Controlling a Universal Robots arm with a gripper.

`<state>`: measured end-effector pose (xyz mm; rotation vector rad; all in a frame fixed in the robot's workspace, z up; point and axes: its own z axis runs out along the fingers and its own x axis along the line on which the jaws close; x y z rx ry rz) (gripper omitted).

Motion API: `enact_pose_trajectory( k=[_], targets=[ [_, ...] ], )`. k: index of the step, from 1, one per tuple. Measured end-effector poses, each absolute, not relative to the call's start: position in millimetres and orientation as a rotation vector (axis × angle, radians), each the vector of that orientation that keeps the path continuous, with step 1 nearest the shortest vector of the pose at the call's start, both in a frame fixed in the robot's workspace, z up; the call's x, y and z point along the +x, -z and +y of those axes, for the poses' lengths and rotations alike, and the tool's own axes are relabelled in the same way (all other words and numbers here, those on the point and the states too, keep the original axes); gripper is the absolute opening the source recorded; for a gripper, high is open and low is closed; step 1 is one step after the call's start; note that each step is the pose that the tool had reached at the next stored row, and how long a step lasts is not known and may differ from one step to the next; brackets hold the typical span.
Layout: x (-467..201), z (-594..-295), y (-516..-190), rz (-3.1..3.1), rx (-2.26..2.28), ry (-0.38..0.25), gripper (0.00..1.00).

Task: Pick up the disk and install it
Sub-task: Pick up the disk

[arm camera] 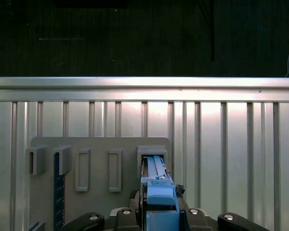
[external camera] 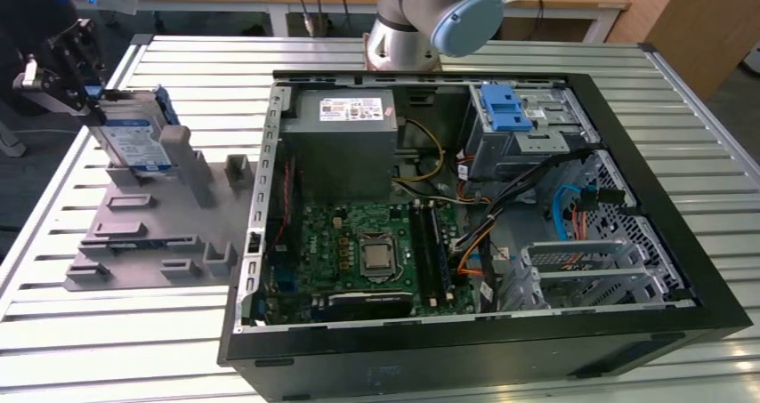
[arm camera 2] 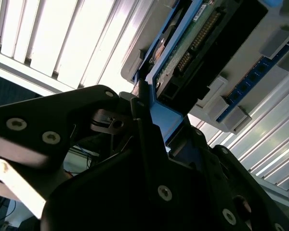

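Slatted metal tabletop [external camera: 119, 341] carries an open computer case [external camera: 475, 358] and, at the exterior view's left, a grey holder [external camera: 142, 243]. The disk [external camera: 133, 136] stands on end in one of the holder's slots. Its long axis runs up into the gripper [external camera: 92, 96], which appears clenched on its blue-framed upper end. The case lies well apart, toward the exterior view's right.

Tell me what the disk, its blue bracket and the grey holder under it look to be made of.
The disk is probably metal-cased: silver-grey, matte, with a paper-like label. The bracket looks like blue plastic, smooth and moulded. The holder seems matte grey plastic, perhaps printed, though that is hard to tell.
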<state>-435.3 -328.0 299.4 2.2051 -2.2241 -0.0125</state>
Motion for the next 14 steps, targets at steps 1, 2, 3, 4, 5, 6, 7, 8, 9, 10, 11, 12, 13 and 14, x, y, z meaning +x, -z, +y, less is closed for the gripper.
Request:
enact_pose_trajectory(
  k=[1,2,3,4,5,6,7,8,9,10,11,12,13,14],
  targets=[
    [-435.3,-328.0,-299.5,-2.224,2.205,0.013,0.36],
    [-435.3,-328.0,-299.7,-2.224,2.205,0.013,0.36],
    [-435.3,-328.0,-299.7,-2.224,2.205,0.013,0.36],
    [-435.4,-328.1,-299.8,-2.224,2.205,0.013,0.36],
    [-435.4,-328.1,-300.7,-2.223,2.204,0.013,0.36],
    [-435.4,-328.1,-301.6,-2.224,2.205,0.013,0.36],
    [-435.4,-328.1,-303.0,-2.224,2.205,0.013,0.36],
    [-435.4,-328.1,-304.7,-2.224,2.205,0.013,0.36],
    [-435.4,-328.1,-305.9,-2.223,2.205,0.013,0.36],
    [-435.4,-328.1,-306.9,-2.223,2.205,0.013,0.36],
    [-435.4,-328.1,-307.5,-2.223,2.205,0.013,0.36],
    [-435.4,-328.0,-307.9,-2.223,2.205,0.013,0.36],
    [-435.4,-328.1,-308.2,-2.223,2.205,0.013,0.36],
    [-435.4,-328.1,-308.6,-2.223,2.205,0.013,0.36]
  ],
)
